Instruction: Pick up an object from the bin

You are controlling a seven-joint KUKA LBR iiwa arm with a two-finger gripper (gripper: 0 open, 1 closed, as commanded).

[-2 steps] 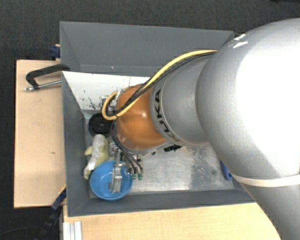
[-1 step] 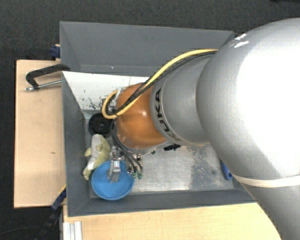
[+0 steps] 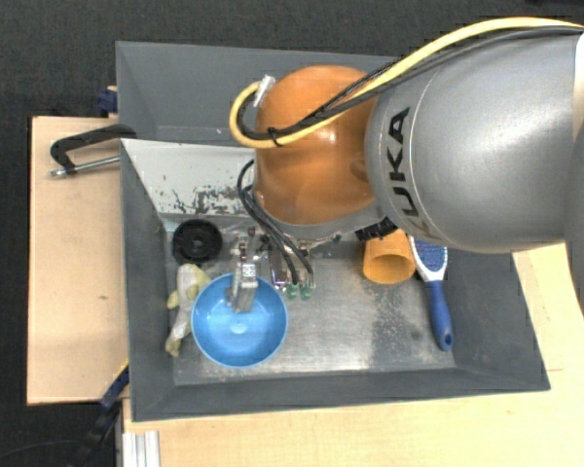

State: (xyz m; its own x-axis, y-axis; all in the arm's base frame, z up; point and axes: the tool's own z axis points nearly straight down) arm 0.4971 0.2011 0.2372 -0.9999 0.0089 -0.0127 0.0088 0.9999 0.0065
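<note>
Tool over round blue bowl; upright, lower left of bin.

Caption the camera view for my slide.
Gripper hangs over the blue bowl in the lower-left corner of the grey bin; orange cup and blue brush lie to the right.

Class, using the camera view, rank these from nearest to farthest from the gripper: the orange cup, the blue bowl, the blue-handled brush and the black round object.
1. Blue bowl, front left of the bin, right under the gripper.
2. Black round object, up and left of the bowl.
3. Orange cup, off to the right.
4. Blue-handled brush, farthest right.
</note>
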